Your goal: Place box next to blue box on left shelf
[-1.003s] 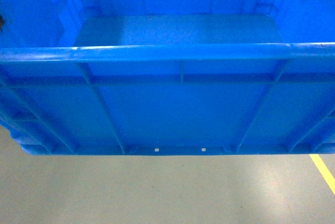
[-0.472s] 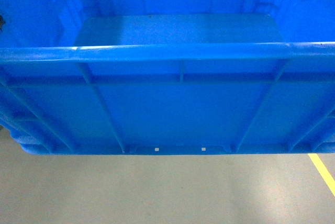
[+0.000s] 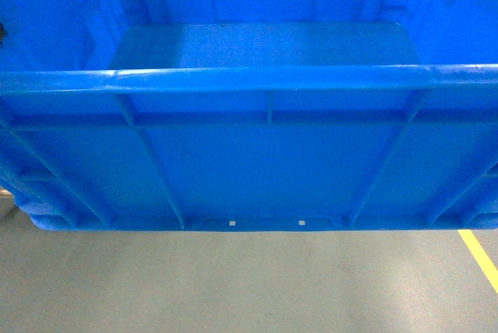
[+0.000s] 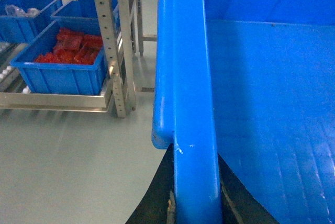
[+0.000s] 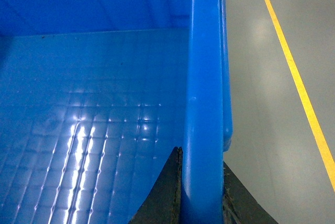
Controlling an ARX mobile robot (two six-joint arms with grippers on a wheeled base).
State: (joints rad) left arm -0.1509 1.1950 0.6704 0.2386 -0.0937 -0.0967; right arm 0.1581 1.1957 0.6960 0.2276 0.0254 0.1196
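Observation:
The box, a large bright-blue ribbed crate, fills the head view, held off the floor with its empty floor showing. My left gripper is shut on the box's left rim, one black finger on each side. My right gripper is shut on the right rim the same way. In the left wrist view the left shelf stands at the far left, a metal rack with white rollers. On it sits a blue box holding red items, well apart from the carried box.
A second blue box sits further back on the rack. Perforated metal posts stand between the rack and the carried box. Grey floor lies below, with a yellow line running along the right side.
The box stays fixed in the head view. The floor beneath it shifts slightly and looks darker.

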